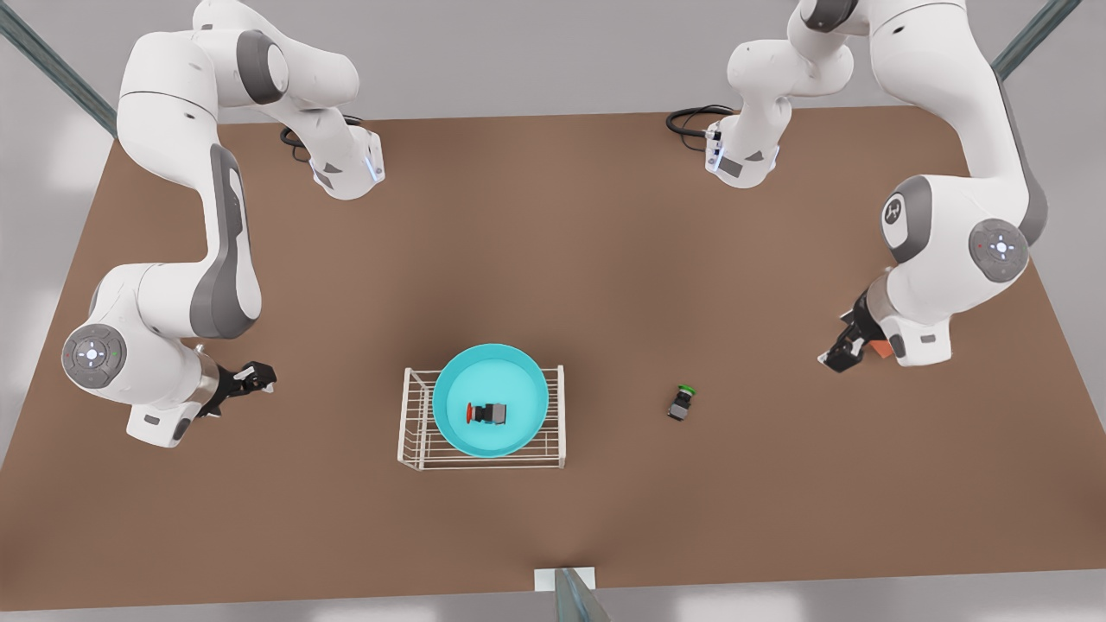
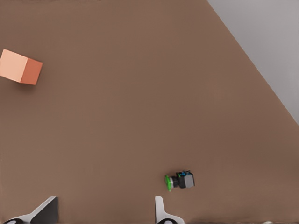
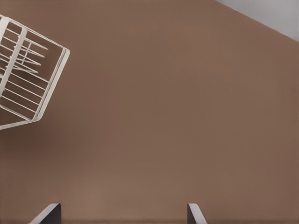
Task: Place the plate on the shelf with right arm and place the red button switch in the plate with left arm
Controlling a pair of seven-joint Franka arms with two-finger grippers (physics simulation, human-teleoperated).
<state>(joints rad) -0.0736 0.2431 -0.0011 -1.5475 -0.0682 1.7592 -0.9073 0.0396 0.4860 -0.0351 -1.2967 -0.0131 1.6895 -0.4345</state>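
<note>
The shelf (image 1: pixel 481 418) stands nearest to the front edge of the brown table (image 1: pixel 553 250), a little toward the front view's left of the middle, and the plate (image 1: pixel 491 399) lies on top of its wire bars, covering most of them. In the right wrist view one corner of the shelf (image 3: pixel 29 79) is visible, cut off by the picture's edge. Inside the plate lies the red button switch (image 1: pixel 486 414), on its side: its long axis runs across the front view, the red cap toward the front view's left and the black body toward the right. On the bare table toward the front view's right lies the green button switch (image 1: pixel 682 403), also on its side, with the green cap pointing away from the camera; in the left wrist view this green button switch (image 2: pixel 180 180) is just beside one fingertip. The right gripper (image 1: pixel 251 377) hangs at the front view's left, well apart from the shelf, its fingers (image 3: pixel 195 214) spread wide and holding nothing. The left gripper (image 1: pixel 840 350) hangs at the front view's right, also spread and empty. The orange cube (image 1: pixel 880 348) is mostly hidden behind this gripper in the front view.
</note>
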